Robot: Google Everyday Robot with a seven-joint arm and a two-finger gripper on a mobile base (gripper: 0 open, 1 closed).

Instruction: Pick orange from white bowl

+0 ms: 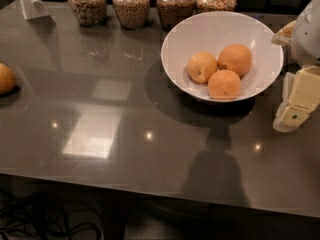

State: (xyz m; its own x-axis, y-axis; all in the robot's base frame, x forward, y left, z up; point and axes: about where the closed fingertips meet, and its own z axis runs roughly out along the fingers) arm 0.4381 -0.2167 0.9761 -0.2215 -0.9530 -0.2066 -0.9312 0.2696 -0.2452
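The white bowl [175, 49] stands on the grey table at the back right. It holds three oranges. The orange [236, 59], deep orange with a small dark stem dot on its left side, lies at the back right of the bowl. A paler yellowish orange [201, 67] lies to its left. A similar orange with no stem mark [224, 84] lies in front. My gripper [291, 118] hangs at the right edge of the view, just outside the bowl's right rim and higher than it, apart from the fruit.
Several glass jars [131, 5] of grains line the table's back edge behind the bowl. A white stand [31, 1] is at the back left. Another yellowish fruit [5, 78] lies at the left edge. Cables [45, 224] lie under the table's front edge.
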